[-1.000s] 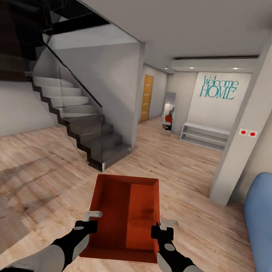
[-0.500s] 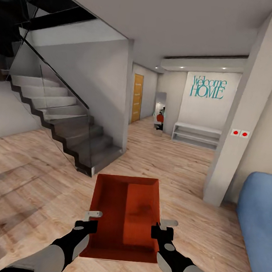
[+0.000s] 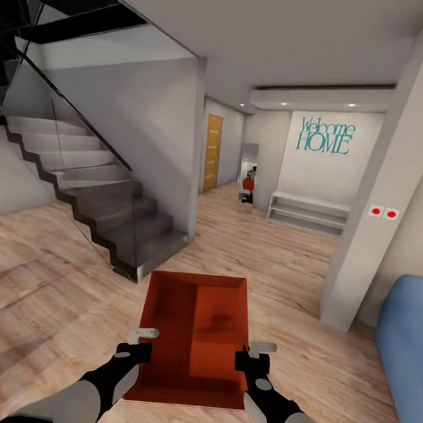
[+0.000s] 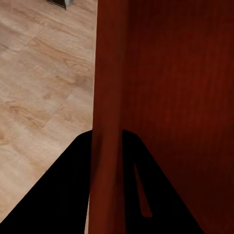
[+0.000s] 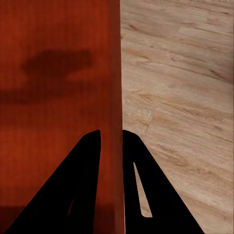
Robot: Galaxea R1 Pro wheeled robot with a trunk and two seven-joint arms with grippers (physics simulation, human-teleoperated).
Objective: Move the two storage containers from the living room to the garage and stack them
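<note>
An orange-red open-top storage container [image 3: 193, 339] hangs in front of me above the light wood plank floor, held level between both arms. My left gripper [image 3: 139, 347] is shut on its left wall [image 4: 108, 97], one black finger [image 4: 63, 195] on each side of the rim. My right gripper [image 3: 249, 359] is shut on the right wall [image 5: 114, 97] in the same way, with its fingers [image 5: 141, 190] straddling the rim. The inside of the container is empty, with a dark shadow on its bottom [image 5: 53, 68].
A grey staircase [image 3: 102, 207] with a glass rail rises at the left. Ahead, a corridor leads to a light-wood door [image 3: 211, 152], a white shelf [image 3: 308, 212] under a "Welcome HOME" sign, and a pillar [image 3: 383, 208]. A blue sofa [image 3: 405, 346] sits at right.
The whole view has shifted: the staircase slid left and the corridor came more to the centre, so the camera turned and moved. The container and both grippers keep their place in the picture.
</note>
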